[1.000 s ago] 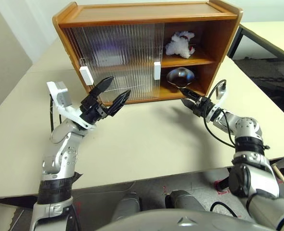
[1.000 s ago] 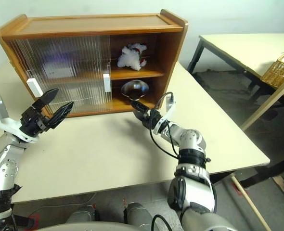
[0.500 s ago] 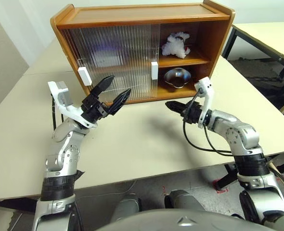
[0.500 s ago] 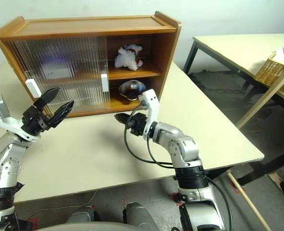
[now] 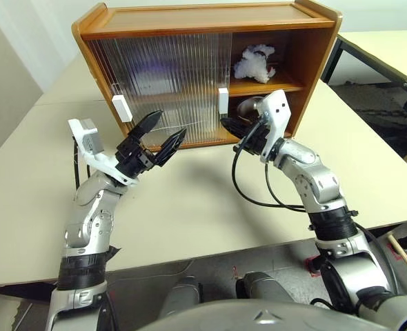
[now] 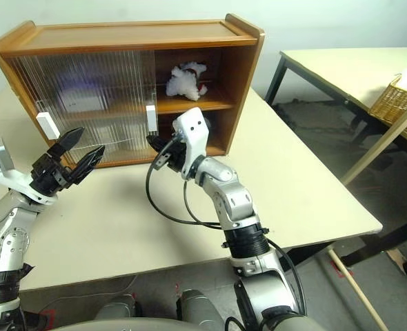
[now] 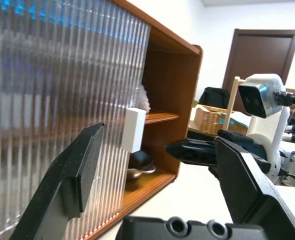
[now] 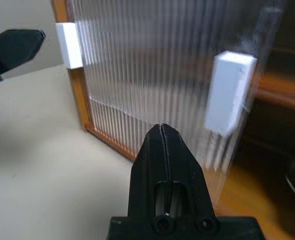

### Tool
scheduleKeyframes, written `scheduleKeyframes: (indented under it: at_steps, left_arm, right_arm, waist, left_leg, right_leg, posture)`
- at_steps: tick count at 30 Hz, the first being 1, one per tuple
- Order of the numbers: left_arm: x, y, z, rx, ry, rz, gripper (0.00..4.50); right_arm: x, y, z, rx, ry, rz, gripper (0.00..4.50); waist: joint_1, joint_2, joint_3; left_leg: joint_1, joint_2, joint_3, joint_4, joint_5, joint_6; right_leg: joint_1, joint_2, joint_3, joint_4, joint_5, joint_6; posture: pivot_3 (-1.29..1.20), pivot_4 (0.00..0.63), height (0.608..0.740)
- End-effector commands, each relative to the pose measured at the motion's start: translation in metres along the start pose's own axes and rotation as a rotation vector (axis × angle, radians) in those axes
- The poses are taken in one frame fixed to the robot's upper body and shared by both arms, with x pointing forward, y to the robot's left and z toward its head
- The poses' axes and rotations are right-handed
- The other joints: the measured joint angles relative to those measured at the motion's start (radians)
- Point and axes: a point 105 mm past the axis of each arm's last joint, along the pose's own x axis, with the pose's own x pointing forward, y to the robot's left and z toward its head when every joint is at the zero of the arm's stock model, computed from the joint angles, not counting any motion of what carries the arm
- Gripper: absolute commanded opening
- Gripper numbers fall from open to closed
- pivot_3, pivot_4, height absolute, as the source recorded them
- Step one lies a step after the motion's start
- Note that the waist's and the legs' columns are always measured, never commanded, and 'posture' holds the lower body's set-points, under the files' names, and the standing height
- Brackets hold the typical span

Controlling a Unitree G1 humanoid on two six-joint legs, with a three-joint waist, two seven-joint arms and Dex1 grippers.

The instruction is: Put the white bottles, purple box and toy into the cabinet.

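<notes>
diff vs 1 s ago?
Right gripper swung left from the bowl in the open bay to the white door handle, rolling over, jaws shut and empty. Left gripper stayed open and hovering; toy and cabinet unchanged.

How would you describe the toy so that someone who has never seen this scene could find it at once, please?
Find the orange-brown wooden cabinet on the pale table and look into its open right-hand part, beside the ribbed sliding doors. The toy sits on the middle shelf there, above a round steel bowl. It is the fluffy white thing; the bowl below is dark, smooth metal.
</notes>
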Motion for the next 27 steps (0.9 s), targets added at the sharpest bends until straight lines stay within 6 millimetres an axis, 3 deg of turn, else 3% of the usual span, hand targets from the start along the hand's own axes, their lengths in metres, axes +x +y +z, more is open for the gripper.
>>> scheduleKeyframes:
  at_steps: [1, 6, 12, 20, 27]
  left_arm:
    - [-0.001, 0.0, 0.0, 0.02, 0.01, 0.004, 4.5]
    - [-0.002, -0.001, 0.0, 0.024, 0.008, 0.008, 4.5]
    - [-0.003, -0.001, 0.001, 0.028, 0.01, 0.01, 4.5]
    - [-0.004, -0.002, 0.001, 0.029, 0.011, 0.006, 4.5]
    - [-0.002, -0.004, 0.001, 0.026, 0.011, -0.004, 4.5]
  right_arm:
    - [0.012, 0.004, 0.003, -0.03, -0.009, 0.009, 0.03]
    - [0.031, 0.004, 0.005, -0.108, -0.018, -0.047, 0.03]
    - [0.037, -0.001, -0.006, -0.185, 0.011, -0.149, 0.03]
    - [0.03, -0.033, -0.012, -0.199, 0.037, -0.355, 0.03]
    - [0.02, -0.046, -0.009, -0.22, 0.024, -0.457, 0.03]
  waist:
    - [0.003, 0.0, 0.0]
    - [0.004, 0.0, 0.0]
    - [0.011, 0.0, 0.0]
    - [0.015, 0.0, 0.0]
    - [0.018, 0.0, 0.0]
  left_leg:
    - [-0.001, 0.0, 0.0, 0.0, 0.0, 0.0]
    - [-0.003, 0.0, 0.0, 0.0, -0.001, -0.001]
    - [-0.004, 0.001, -0.001, -0.001, -0.002, -0.003]
    - [-0.006, 0.001, -0.001, 0.0, -0.002, -0.003]
    - [-0.007, 0.001, -0.001, 0.001, -0.002, -0.003]
  right_leg:
    - [-0.001, 0.0, 0.0, 0.0, 0.0, -0.001]
    - [-0.004, 0.0, 0.0, 0.0, 0.001, -0.003]
    - [-0.005, 0.0, -0.001, 0.0, 0.0, -0.005]
    - [-0.007, 0.0, -0.001, 0.0, 0.001, -0.005]
    - [-0.007, 0.0, -0.001, 0.0, 0.002, -0.004]
  posture:
    - [-0.06, 0.022, 0.74]
    - [-0.05, 0.021, 0.74]
    - [-0.04, 0.017, 0.74]
    - [-0.04, 0.011, 0.74]
    - [-0.05, 0.006, 0.74]
